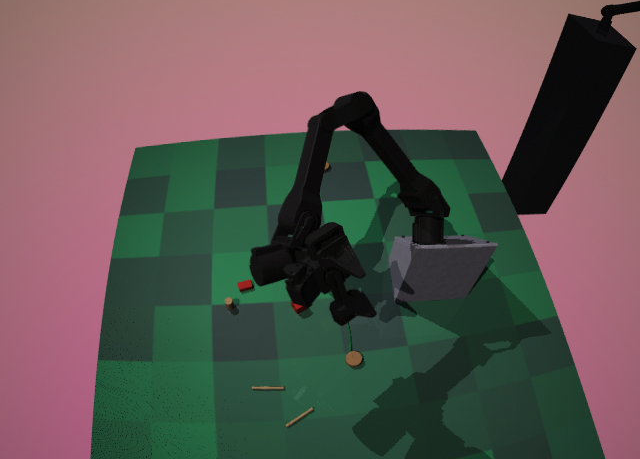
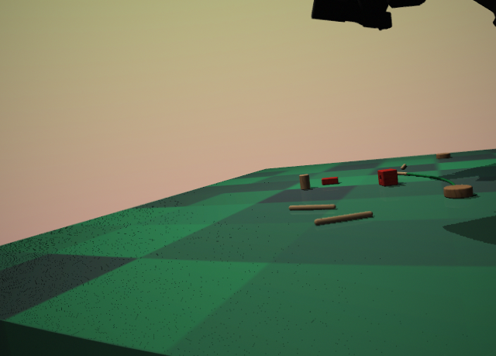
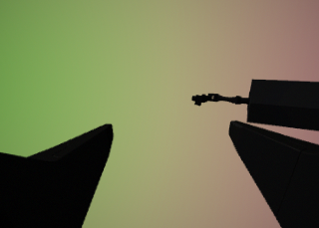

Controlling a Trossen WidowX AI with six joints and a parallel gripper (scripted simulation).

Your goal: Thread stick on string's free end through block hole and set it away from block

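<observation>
Exterior view shows the red block (image 1: 297,307) (image 2: 387,178) standing on the green-checked counter (image 1: 180,335) (image 2: 220,296), a small dark hole visible in one side. At its opposite side is the pale stick (image 2: 401,173) on the end of the green string (image 1: 351,336) (image 2: 432,177); whether its tip is inside the block or merely beside it, I cannot tell. From there the string curves to the round wooden button (image 1: 353,358) (image 2: 458,191). A short pale piece (image 2: 404,166) shows just behind the stick.

The claw (image 1: 369,295) (image 3: 171,128) is wide open and holds nothing, its fingers well apart in the wrist view. From the top, the arm (image 1: 312,170) (image 2: 352,5) bends over the counter and partly covers the block.

A small red piece (image 1: 245,285) (image 2: 329,181) lies near an upright wooden cylinder (image 1: 229,303) (image 2: 304,181). Two loose sticks, one (image 1: 267,387) (image 2: 311,207) and another (image 1: 299,417) (image 2: 343,218), lie near each other, apart from the block. Another wooden disc (image 1: 327,166) (image 2: 442,155) sits toward the far edge, partly hidden by the arm from the top.
</observation>
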